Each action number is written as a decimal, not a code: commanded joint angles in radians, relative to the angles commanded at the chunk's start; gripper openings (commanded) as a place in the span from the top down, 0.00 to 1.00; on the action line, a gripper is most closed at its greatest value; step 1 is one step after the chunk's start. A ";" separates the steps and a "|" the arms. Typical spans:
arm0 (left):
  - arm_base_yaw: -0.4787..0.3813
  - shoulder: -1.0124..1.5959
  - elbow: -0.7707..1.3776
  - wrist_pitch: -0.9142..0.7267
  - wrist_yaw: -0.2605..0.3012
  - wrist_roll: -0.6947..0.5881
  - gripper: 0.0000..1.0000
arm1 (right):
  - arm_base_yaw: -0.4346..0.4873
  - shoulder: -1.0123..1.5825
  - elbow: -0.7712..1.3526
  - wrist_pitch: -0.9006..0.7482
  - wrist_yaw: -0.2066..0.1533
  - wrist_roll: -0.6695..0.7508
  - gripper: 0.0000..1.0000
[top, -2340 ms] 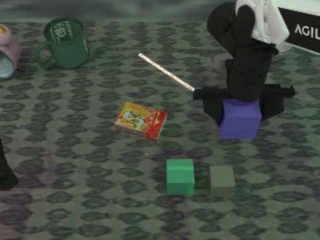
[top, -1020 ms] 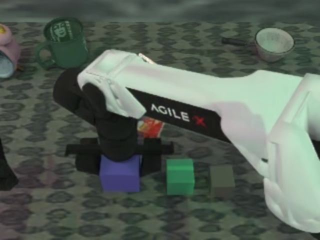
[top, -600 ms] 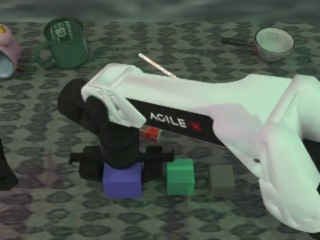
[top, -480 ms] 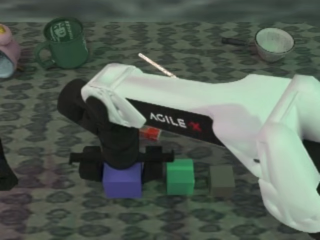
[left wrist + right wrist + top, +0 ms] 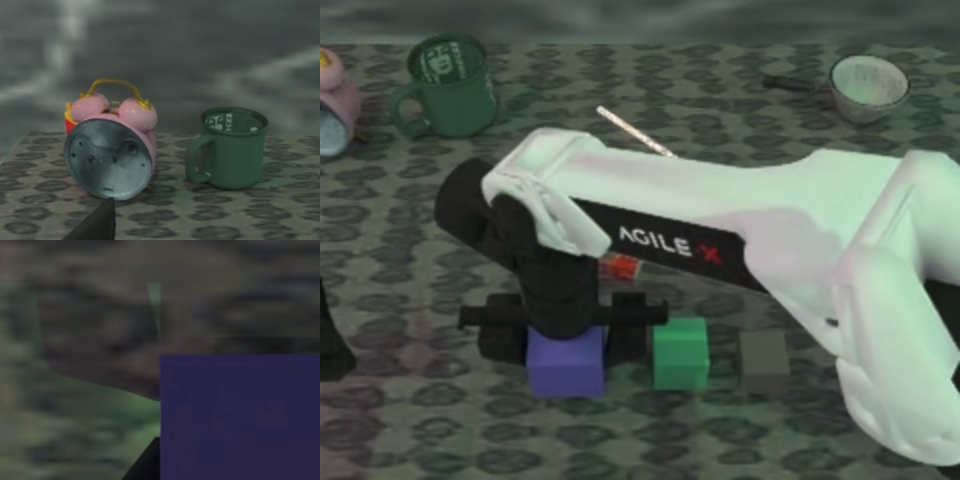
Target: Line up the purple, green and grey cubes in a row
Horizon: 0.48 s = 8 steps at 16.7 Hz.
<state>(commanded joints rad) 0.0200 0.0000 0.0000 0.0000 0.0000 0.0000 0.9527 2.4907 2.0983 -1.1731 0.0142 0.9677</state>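
Since 2.3 s ago the purple cube (image 5: 565,362) has gone from right of centre to lower left of centre in the top view, carried by the right arm; over the last half second it barely shifted.

Left to right in the top view:
- Left arm parked at the far left edge, only a dark sliver visible. Can't tell its finger state. Its wrist view shows a pink alarm clock (image 5: 111,152) and green mug (image 5: 229,147) on the surface, nothing task-related.
- Right gripper (image 5: 564,335) sits over the purple cube, one dark finger on each side, closed on it. Whether the cube is resting on the surface or just above it, I can't tell.
- Green cube (image 5: 680,352) just right of the purple one, narrow gap. Right-hand finger sits in that gap, close to green.
- Grey cube (image 5: 764,361) right of green, slightly narrower gap. All three roughly on one horizontal line.

Handling, my read: rigid matte cubes, likely light, flat parallel faces, not slippery or fragile. Grip across opposite side faces, mid-height, as done here.

Hidden:
- Arm covers most of the red-and-yellow box (image 5: 620,266); only a corner shows.
- Purple cube's top face is under the wrist.
- Right wrist view is mostly purple cube (image 5: 240,415) plus blurred surface; no contact line visible there.
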 joint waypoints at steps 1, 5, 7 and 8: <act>0.000 0.000 0.000 0.000 0.000 0.000 0.00 | 0.000 0.000 0.000 0.000 0.000 0.000 0.17; 0.000 0.000 0.000 0.000 0.000 0.000 0.00 | 0.000 0.000 0.000 0.000 0.000 0.000 0.00; 0.000 0.000 0.000 0.000 0.000 0.000 0.00 | 0.000 0.000 0.000 0.000 0.000 0.000 0.00; 0.000 0.000 0.000 0.000 0.000 0.000 0.00 | 0.000 0.000 0.000 0.000 0.000 0.000 0.00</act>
<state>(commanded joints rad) 0.0200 0.0000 0.0000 0.0000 0.0000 0.0000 0.9527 2.4907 2.0983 -1.1731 0.0142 0.9677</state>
